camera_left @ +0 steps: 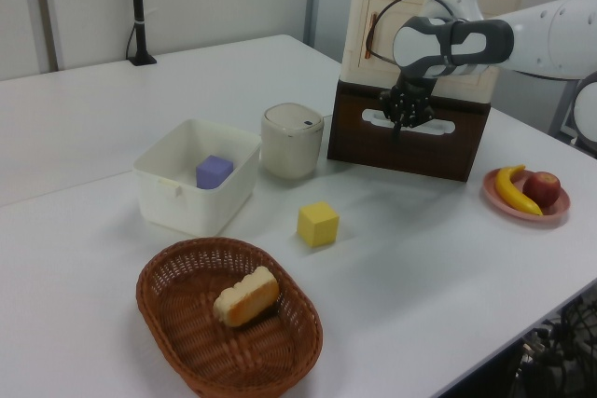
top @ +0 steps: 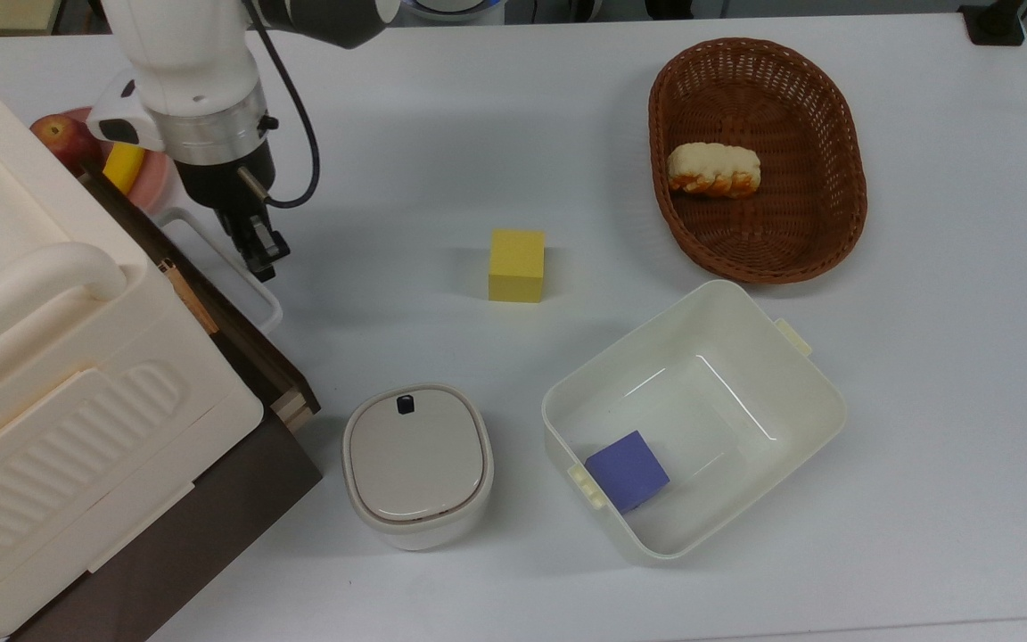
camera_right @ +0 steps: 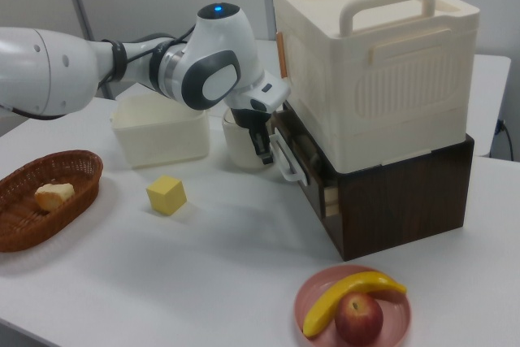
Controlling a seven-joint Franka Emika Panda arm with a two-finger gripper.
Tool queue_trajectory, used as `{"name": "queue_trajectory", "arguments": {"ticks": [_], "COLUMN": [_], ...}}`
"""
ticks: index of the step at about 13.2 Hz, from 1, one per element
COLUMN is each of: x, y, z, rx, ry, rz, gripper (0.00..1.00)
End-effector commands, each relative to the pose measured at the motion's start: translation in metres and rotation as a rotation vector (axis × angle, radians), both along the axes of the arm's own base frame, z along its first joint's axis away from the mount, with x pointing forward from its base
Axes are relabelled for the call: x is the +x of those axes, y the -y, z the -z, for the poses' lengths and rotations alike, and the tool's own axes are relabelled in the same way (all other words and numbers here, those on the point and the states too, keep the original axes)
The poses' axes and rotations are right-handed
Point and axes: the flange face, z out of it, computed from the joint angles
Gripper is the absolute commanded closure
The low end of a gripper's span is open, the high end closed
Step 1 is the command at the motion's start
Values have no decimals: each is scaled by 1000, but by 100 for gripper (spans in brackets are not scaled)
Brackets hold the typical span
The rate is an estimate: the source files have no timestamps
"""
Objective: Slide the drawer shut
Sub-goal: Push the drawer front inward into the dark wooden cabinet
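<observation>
The drawer (top: 237,312) sits at the base of the dark brown cabinet (camera_right: 398,193), under the big cream ribbed case (camera_right: 374,62), and is almost fully in; a thin strip of light wood shows at its corner in the top view. The gripper (top: 261,251) is pressed at the white loop handle (top: 226,272), against the drawer front. The jaws are clenched.

Risks, as I judge them:
1. The contact point is near the middle of the front in the top view, but an off-centre push could skew the drawer and jam it short of flush.
2. The fingertips could slip off or hook inside the loop, dragging the drawer back out on retreat.
3. A hard push could shift the whole cabinet backward, with the pink plate (camera_right: 353,310) holding a banana and an apple just beside it.

The surface is a plain white table (top: 567,134). On it stand a lidded cream pot (top: 415,464), a cream tub (top: 799,392) holding a purple block (top: 628,470), a yellow block (top: 516,265) and a wicker basket (top: 834,223) with bread. Pale wall panels stand behind.
</observation>
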Motion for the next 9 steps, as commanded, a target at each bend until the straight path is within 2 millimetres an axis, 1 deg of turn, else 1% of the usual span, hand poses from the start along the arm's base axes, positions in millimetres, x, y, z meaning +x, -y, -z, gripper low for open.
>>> {"name": "queue_trajectory", "arguments": {"ticks": [1,3,6,9], "x": [7,10,11,11], "y": [12,12,20,22], "z": [2,8,4,3], "rx": [-39,-46,-55,-56], "ry": [36,48,80,84], "rz": [-26,-37,-25,-22], "gripper": [100,100,100,100]}}
